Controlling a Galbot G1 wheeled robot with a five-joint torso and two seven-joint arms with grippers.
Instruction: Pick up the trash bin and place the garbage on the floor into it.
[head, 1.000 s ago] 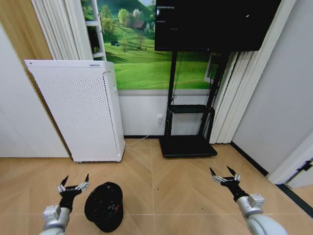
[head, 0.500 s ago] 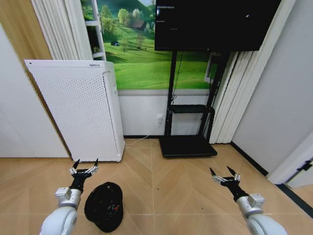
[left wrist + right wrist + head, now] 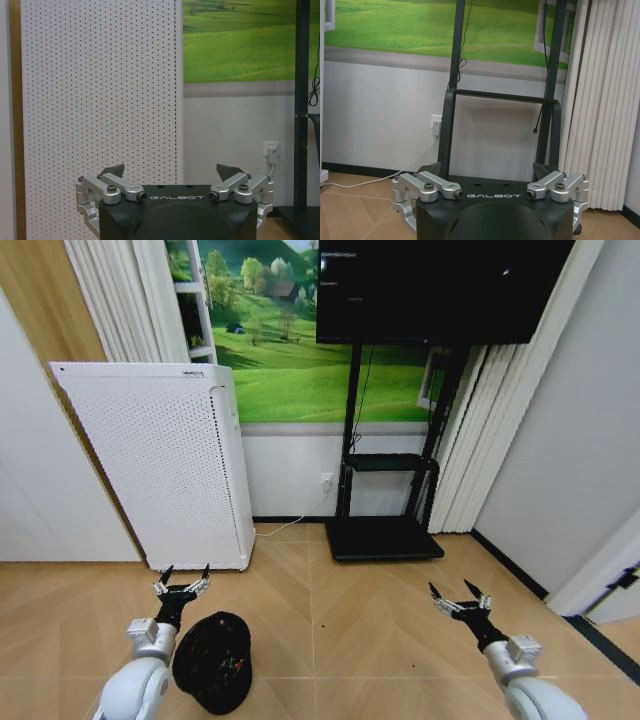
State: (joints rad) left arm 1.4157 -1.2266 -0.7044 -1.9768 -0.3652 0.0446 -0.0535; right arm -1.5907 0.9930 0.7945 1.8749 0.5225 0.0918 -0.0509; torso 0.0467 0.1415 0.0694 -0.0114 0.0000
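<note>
The trash bin (image 3: 212, 661), a small black mesh wastebasket, stands on the wooden floor at the lower left of the head view, with small red and green bits of garbage (image 3: 232, 664) showing inside it. My left gripper (image 3: 181, 585) hovers open just beyond and left of the bin's rim, empty; in the left wrist view (image 3: 172, 171) it faces the white perforated appliance. Held out over the floor at the lower right, my right gripper (image 3: 459, 593) is open and empty too, and in the right wrist view (image 3: 489, 167) it points at the black stand.
A tall white perforated appliance (image 3: 160, 465) stands against the wall behind the bin. A black TV stand (image 3: 385, 530) with a base plate sits in the middle, with a screen (image 3: 440, 290) above. White curtains (image 3: 490, 440) hang on the right. Wooden floor (image 3: 350, 630) lies open between the arms.
My left gripper has moved forward and to the right, from left of the bin to just beyond its rim. The right arm and the bin have stayed put.
</note>
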